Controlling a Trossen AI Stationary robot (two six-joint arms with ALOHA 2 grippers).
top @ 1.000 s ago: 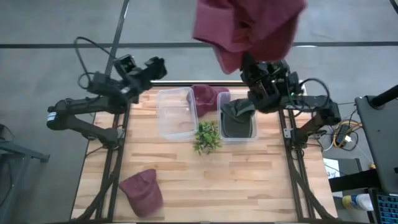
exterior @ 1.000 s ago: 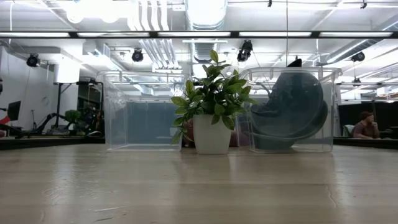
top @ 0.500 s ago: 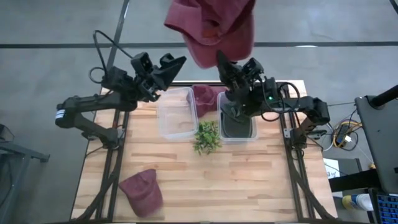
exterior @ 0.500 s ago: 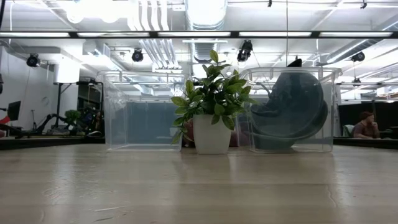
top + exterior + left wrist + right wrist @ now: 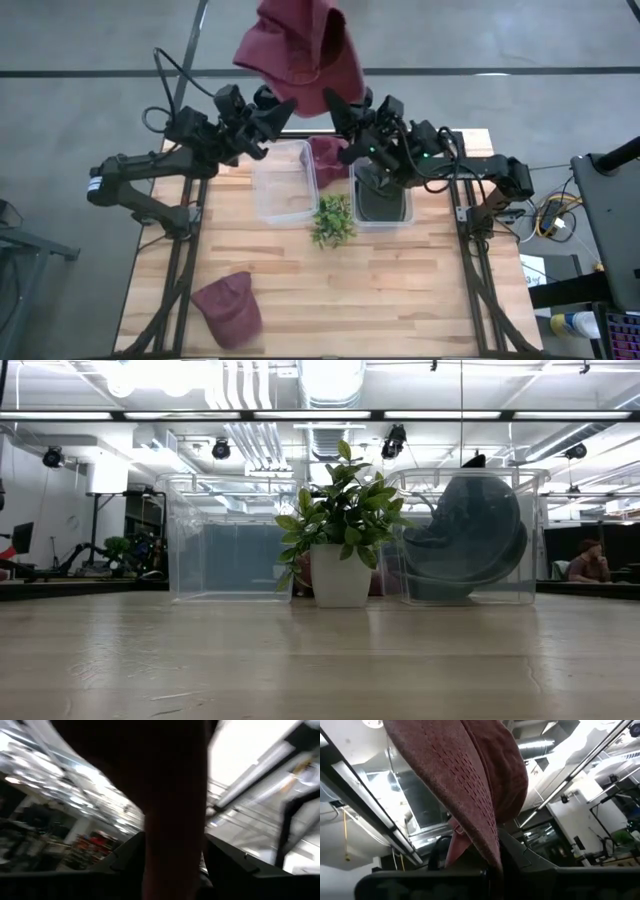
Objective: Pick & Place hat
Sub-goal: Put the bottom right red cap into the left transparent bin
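A maroon hat [image 5: 297, 48] hangs high above the table's far edge, close under the camera. My right gripper [image 5: 331, 98] slants up at it from the right and is shut on it. My left gripper [image 5: 283, 106] slants up from the left and stands open. A dark part of the hat [image 5: 175, 805] fills the gap between its fingers; whether it touches them I cannot tell. In the low view neither gripper nor this hat shows. A second maroon hat [image 5: 228, 306] lies on the table's near left. My right gripper pinches the edge of the hat's stitched brim between its two fingers. The fingers come from below, slanting up. The hat stands up and away from the fingertips, lifted clear of the table and the bins.
Two clear bins stand at the far middle: the left one [image 5: 283, 183], and the right one [image 5: 381, 190] with a dark grey hat [image 5: 468, 540] in it. A potted plant [image 5: 333, 218] stands in front of them. Another maroon hat [image 5: 330, 157] lies between the bins' far ends.
My right gripper has swung toward the table's left and tipped, carrying the maroon hat from above the right bin to above the left one. My left gripper has swung up and toward the hat, which now stands between its fingers. Most of this came early in the second.
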